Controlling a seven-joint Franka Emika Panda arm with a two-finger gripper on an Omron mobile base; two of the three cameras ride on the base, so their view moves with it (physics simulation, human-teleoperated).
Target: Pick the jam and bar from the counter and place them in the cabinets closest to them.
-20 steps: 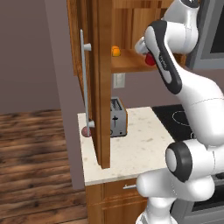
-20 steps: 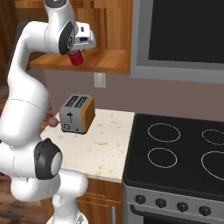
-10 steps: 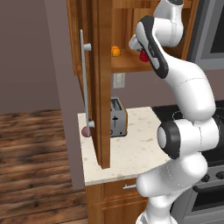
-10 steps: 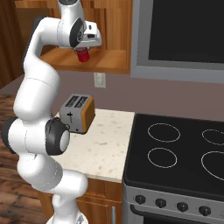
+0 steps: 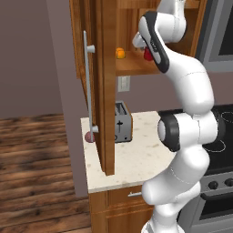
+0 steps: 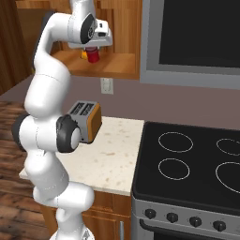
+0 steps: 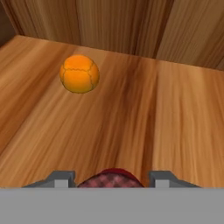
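Jaws [image 6: 94, 50] clamped on jam [image 6: 94, 56] above cabinet shelf [image 7: 175, 122]. Hand view reveals orange ball [image 7: 79, 73] ahead; left base view shows open door [image 5: 103, 91].

The counter [image 5: 136, 159] lay in the lower middle of the left base view. On it stood a toaster [image 5: 121, 122], and a pinkish-red ball [image 5: 89, 137] rested near its left edge. Higher up, the cabinet shelf [image 7: 144, 118] carried a small orange object [image 7: 79, 73] at the upper left of the hand view.
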